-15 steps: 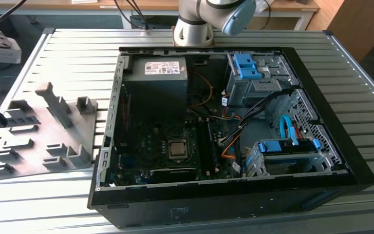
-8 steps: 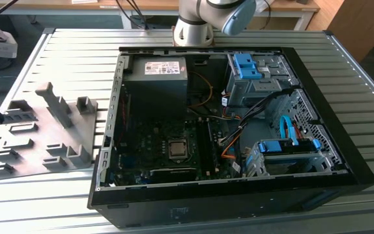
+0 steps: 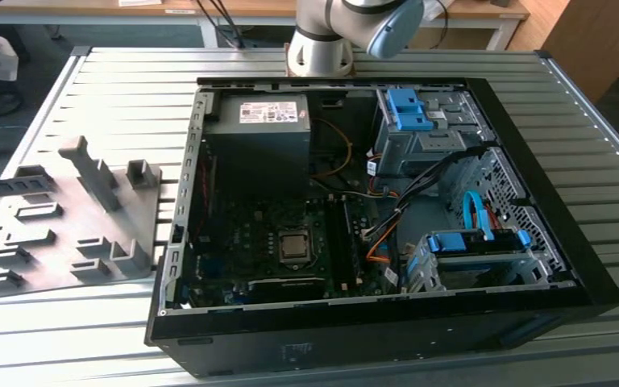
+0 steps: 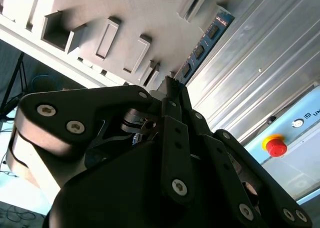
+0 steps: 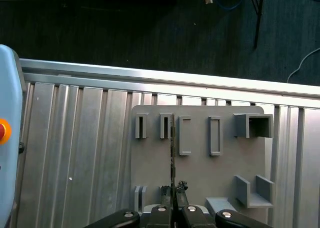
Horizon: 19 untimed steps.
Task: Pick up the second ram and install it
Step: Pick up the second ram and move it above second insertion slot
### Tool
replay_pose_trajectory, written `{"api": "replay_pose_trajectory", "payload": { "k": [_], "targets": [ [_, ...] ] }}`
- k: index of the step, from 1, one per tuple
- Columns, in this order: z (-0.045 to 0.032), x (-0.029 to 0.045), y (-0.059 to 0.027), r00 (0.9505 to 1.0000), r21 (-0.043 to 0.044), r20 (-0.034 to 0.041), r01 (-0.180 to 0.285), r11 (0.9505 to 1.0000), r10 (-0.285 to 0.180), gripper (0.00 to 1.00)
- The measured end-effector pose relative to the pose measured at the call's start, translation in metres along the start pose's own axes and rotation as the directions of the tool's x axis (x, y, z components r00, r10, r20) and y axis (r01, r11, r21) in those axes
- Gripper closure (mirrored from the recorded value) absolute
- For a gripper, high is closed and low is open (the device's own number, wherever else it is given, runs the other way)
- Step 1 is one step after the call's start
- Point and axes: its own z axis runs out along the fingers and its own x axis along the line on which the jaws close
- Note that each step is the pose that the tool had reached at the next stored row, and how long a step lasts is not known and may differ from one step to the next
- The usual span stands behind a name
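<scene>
The jaws are closed to a narrow gap on the near end of the second ram (image 5: 173, 158), with one black finger (image 4: 175, 133) on each flat face of the stick. In the first wrist view the stick appears edge-on as a thin dark line running straight out from between the jaws. In the second wrist view its blue-green face (image 4: 207, 40) and row of black chips extend away beyond the fingertips. The stick is raised clear of the slots. Directly beneath the jaws lies the grey slotted tray (image 5: 200, 173), with narrow slots on either side of the stick and a larger open pocket (image 5: 259, 126) farther to one side. The tray (image 4: 100, 7) rests on the ribbed metal table (image 5: 85, 153). Beyond the tray's edge, well apart from the jaws, a red push button (image 4: 276, 147) sits on a pale housing. In the exterior view the tray (image 3: 62, 242) lies on the table (image 3: 126, 64) beside the open computer case (image 3: 374, 339), the item farthest from the jaws.
</scene>
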Motion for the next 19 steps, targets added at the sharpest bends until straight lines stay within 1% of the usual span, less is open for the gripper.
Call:
{"api": "replay_pose_trajectory", "payload": {
  "k": [4,10,19],
  "targets": [
    [-0.0088,-0.0001,0.0004,1.0,0.0001,0.0,0.0,1.0,0.0,0.86],
    [-0.0257,-0.0003,0.0011,1.0,0.0,0.0,0.0,1.0,0.0,0.86],
    [-0.0452,-0.0005,0.002,1.0,0.0,0.0,0.0,1.0,0.0,0.86]
  ]
}}
